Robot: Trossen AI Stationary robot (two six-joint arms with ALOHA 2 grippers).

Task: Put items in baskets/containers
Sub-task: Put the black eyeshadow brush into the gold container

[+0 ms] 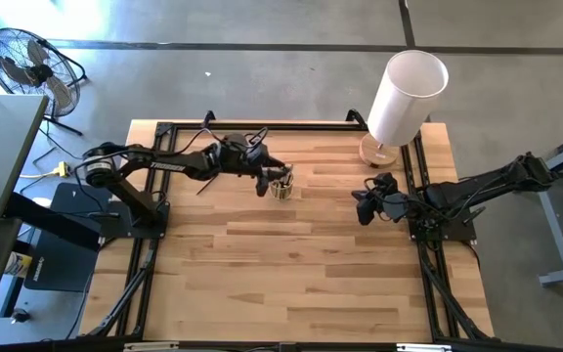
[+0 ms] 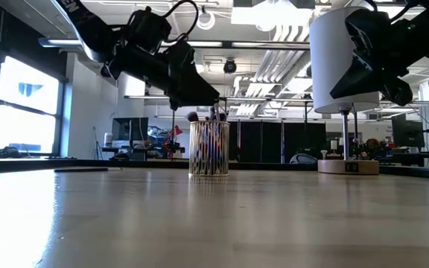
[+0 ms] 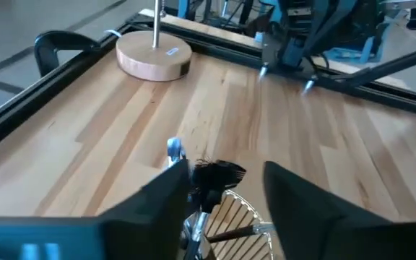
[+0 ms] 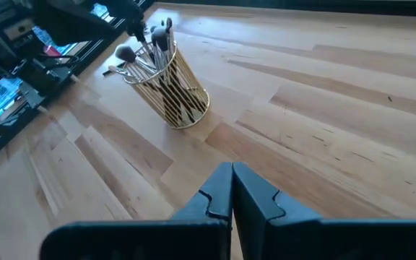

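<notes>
A small gold wire cup (image 1: 281,188) (image 2: 208,149) stands upright on its base on the wooden table, left of the middle. Several thin brushes stand in it, heads up (image 4: 154,36). My left gripper (image 1: 266,181) (image 3: 227,171) is open and hovers just above the cup's mouth (image 3: 233,224), its fingers on either side of the brush heads. One dark brush (image 2: 80,169) (image 4: 114,70) lies flat on the table left of the cup. My right gripper (image 1: 363,209) (image 4: 231,171) is shut and waits above the table near the right edge, holding nothing. My left gripper comes at the cup from above, slanting in from the table's left. One finger (image 3: 172,191) stands right beside a dark brush head (image 3: 221,175) that sticks out of the cup. Whether the finger touches it, I cannot tell.
A tall white cylinder (image 1: 406,93) on a round wooden base (image 2: 348,165) (image 3: 154,58) stands at the far right corner, behind my right arm. A black frame rails the table's edges (image 1: 154,235). Bare wood lies toward the near edge (image 1: 291,284). A fan (image 1: 27,64) stands on the floor.
</notes>
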